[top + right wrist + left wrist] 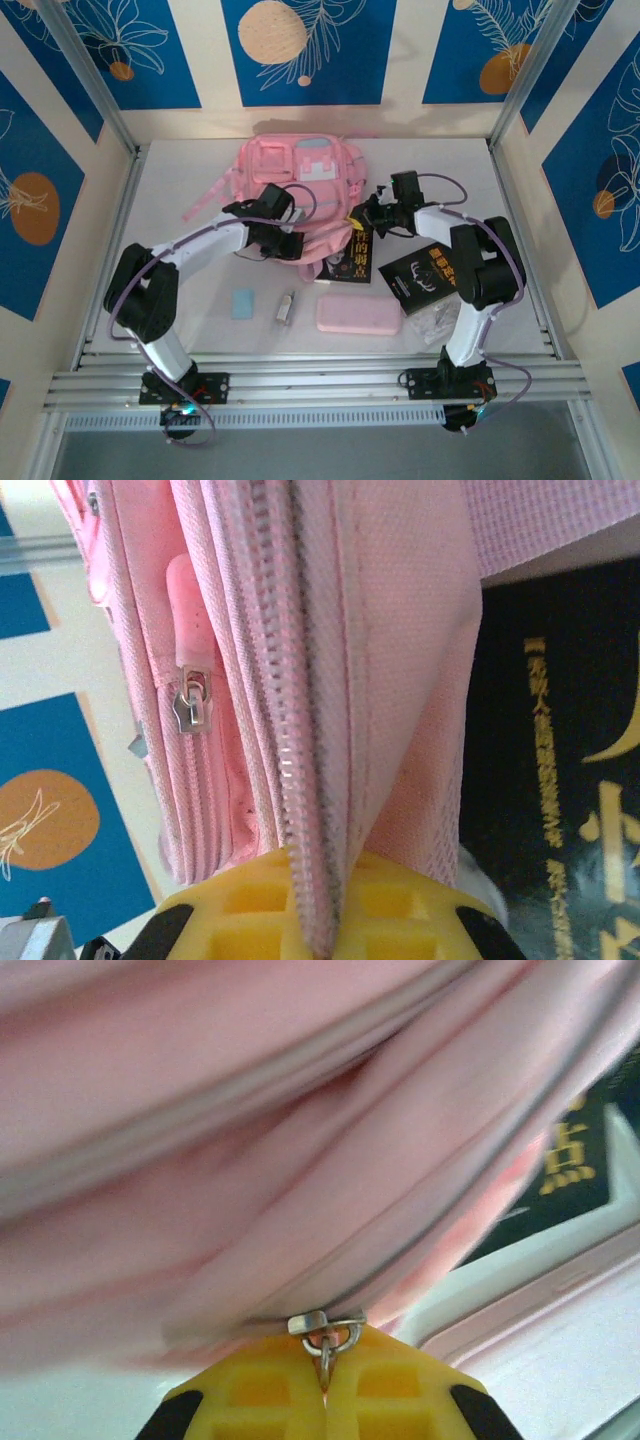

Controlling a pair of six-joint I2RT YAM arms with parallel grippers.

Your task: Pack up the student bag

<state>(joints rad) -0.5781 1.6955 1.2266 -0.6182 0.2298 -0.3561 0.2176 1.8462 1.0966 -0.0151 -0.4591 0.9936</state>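
Backdrop: cream walls with blue panels (300,50) bearing white leaf outlines and orange discs, around 1 white tabletop (180,190).
Near left items: 1 small pale blue flat rectangle (244,303) and, just beside it, 1 small silver oblong object (287,306), too small to identify.
Left gripper (283,243) (325,1355): yellow fingers pressed fully together on the metal zip pull (333,1332) at the bag's near edge.
Student bag (300,165) (300,1110) (400,680): 1 large soft pink fabric backpack lying mid-table towards the back, white patch up, its near edge between the 2 grippers.
Pencil case (358,316): 1 flat pink rectangle, in front of the bag, apart from it.
Right gripper (358,216) (322,885): yellow fingers clamped tight on a pink fabric fold of the bag beside a row of zip teeth.
Books: 2 black covers; 1 with yellow Chinese writing (362,262) (575,1160) (560,780) tucked partly under the bag, the character 点 readable; 1 with a white design (415,278) further right.
Far right: 1 crumpled clear plastic wrapper (435,325).
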